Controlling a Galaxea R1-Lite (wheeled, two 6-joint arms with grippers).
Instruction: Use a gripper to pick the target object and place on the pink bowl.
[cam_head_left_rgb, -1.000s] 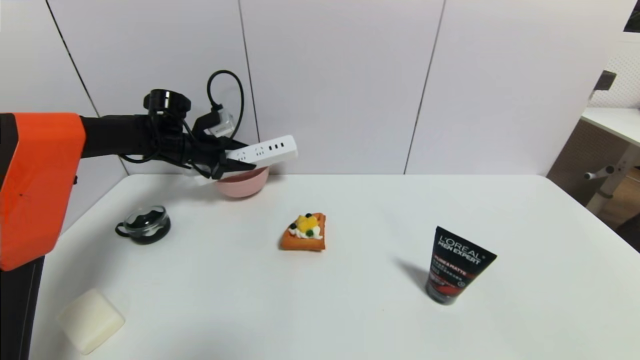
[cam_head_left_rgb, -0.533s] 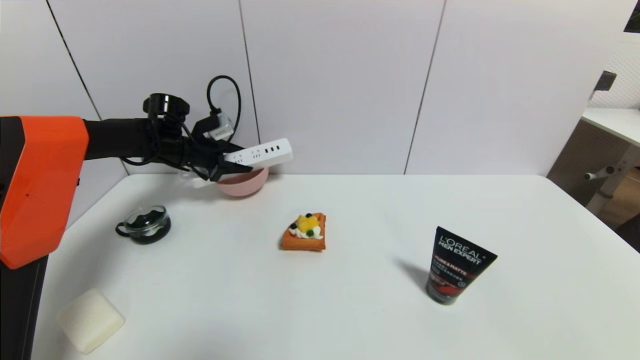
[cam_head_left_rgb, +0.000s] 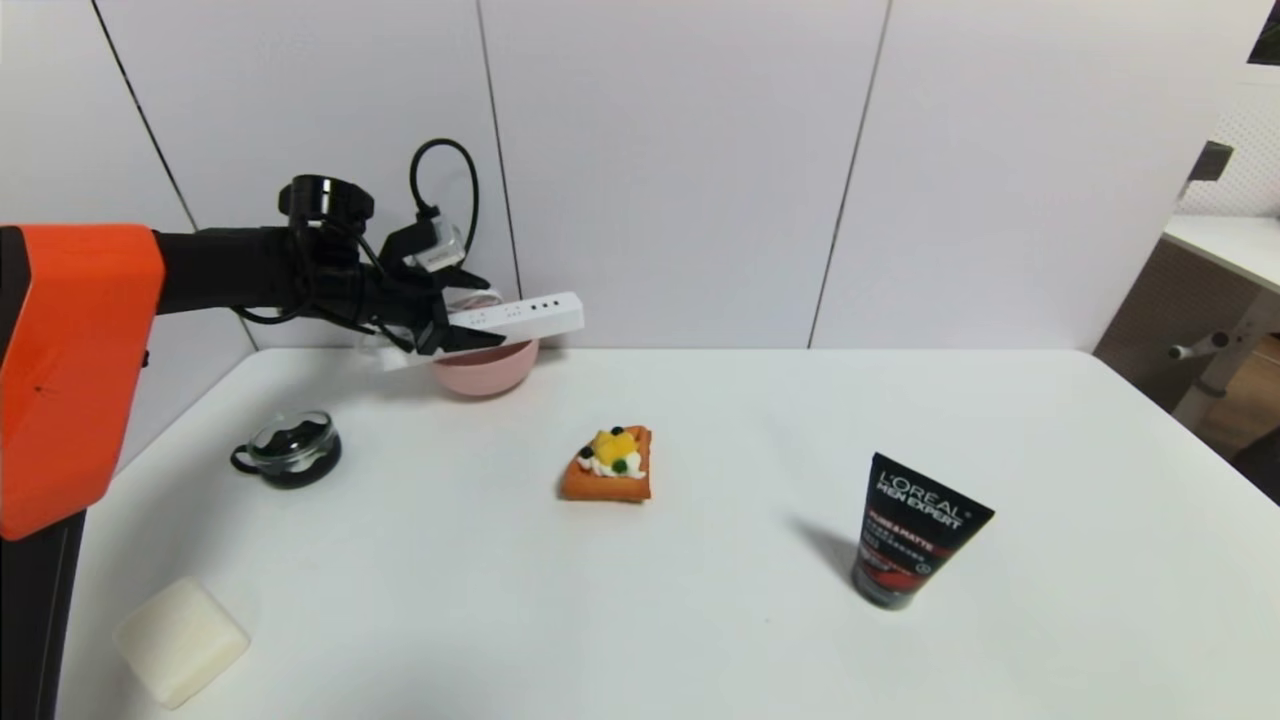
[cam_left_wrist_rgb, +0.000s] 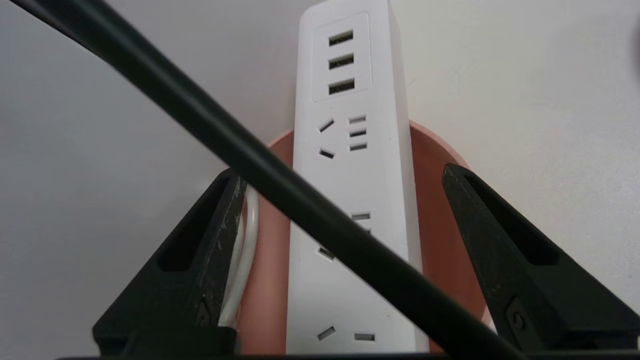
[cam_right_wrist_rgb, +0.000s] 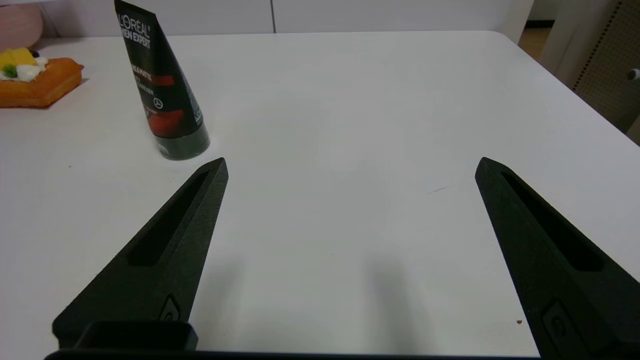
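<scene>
The white power strip (cam_head_left_rgb: 522, 318) lies level across the rim of the pink bowl (cam_head_left_rgb: 488, 370) at the back left of the table, its USB end overhanging to the right. In the left wrist view the power strip (cam_left_wrist_rgb: 350, 165) runs down the middle of the pink bowl (cam_left_wrist_rgb: 435, 210), with its white cord (cam_left_wrist_rgb: 247, 235) beside one finger. My left gripper (cam_head_left_rgb: 455, 325) hovers over it, open; the left gripper (cam_left_wrist_rgb: 342, 172) has both jaws standing clear of the strip's sides. My right gripper (cam_right_wrist_rgb: 352, 162) is open over bare table, out of the head view.
An orange toy toast (cam_head_left_rgb: 608, 465) sits mid-table, a black tube (cam_head_left_rgb: 915, 530) stands to the right, a dark glass cup (cam_head_left_rgb: 290, 450) at the left and a cream block (cam_head_left_rgb: 182, 640) at the front left. A black cable (cam_left_wrist_rgb: 300, 200) crosses the left wrist view.
The tilted power strip came down and levelled onto the bowl's rim. My left gripper let go of it and stands open.
</scene>
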